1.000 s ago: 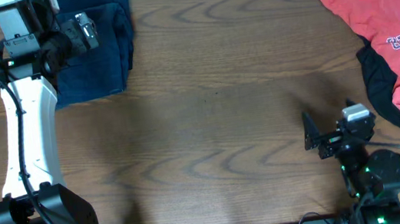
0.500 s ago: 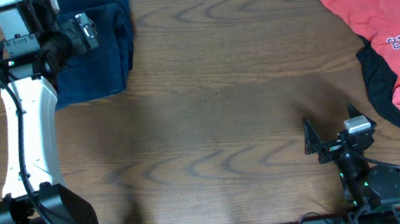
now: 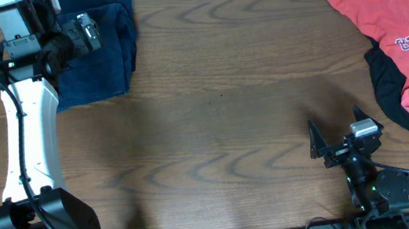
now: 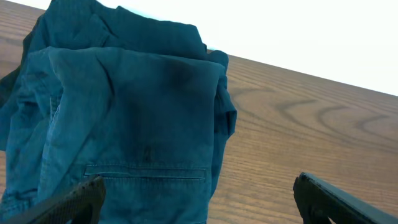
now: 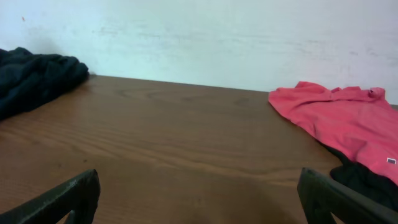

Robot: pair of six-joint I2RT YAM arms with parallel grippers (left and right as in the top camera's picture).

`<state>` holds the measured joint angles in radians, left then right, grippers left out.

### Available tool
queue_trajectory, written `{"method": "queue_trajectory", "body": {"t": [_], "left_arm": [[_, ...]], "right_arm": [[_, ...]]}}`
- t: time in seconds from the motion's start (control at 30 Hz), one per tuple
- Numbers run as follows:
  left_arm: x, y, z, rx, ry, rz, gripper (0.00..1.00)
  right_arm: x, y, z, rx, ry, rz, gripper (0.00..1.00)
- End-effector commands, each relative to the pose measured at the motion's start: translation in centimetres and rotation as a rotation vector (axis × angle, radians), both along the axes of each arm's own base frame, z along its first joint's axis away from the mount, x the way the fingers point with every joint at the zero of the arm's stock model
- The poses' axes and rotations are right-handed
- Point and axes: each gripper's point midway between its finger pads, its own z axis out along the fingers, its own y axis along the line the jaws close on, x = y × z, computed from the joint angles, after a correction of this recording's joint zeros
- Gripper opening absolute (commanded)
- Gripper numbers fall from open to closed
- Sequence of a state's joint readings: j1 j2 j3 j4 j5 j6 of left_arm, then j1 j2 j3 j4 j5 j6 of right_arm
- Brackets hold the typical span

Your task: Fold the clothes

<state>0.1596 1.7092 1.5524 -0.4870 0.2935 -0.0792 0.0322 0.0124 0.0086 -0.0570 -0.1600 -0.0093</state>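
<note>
The right gripper (image 5: 200, 202) sits a little nearer the front edge of the brown wooden table (image 3: 225, 88) than it did a second ago. In the last half second it hardly moved. The left gripper (image 4: 199, 202) is in the same spot as before, and no clothes have shifted.

The dark navy folded shorts (image 3: 101, 49) lie in a soft, wrinkly bundle at the far left corner, right under the left gripper. I cannot tell if that bundle is one piece or more. The coral-red T-shirt with lettering (image 3: 380, 4) is spread out, crumpled, at the far right corner. It lies partly on top of a black garment (image 3: 387, 90).

That makes two heaps of clothes and two arms. Both grippers have their fingers wide apart and hold nothing.
</note>
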Motion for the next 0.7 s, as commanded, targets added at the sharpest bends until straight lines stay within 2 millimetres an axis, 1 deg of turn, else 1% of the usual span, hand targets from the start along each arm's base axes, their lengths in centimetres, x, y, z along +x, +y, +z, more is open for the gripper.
{"method": "queue_trajectory", "body": {"t": [0.0, 0.57, 0.67], "left_arm": [[0.13, -0.15, -0.38, -0.016, 0.008, -0.003, 0.98], [0.13, -0.15, -0.38, -0.016, 0.008, -0.003, 0.98], [-0.33, -0.22, -0.89, -0.021, 0.036, -0.002, 0.98]], "right_arm": [[-0.05, 0.15, -0.04, -0.011, -0.004, 0.006, 0.99], [-0.05, 0.15, -0.04, -0.011, -0.004, 0.006, 0.99], [-0.05, 0.15, -0.04, -0.011, -0.004, 0.006, 0.99]]}}
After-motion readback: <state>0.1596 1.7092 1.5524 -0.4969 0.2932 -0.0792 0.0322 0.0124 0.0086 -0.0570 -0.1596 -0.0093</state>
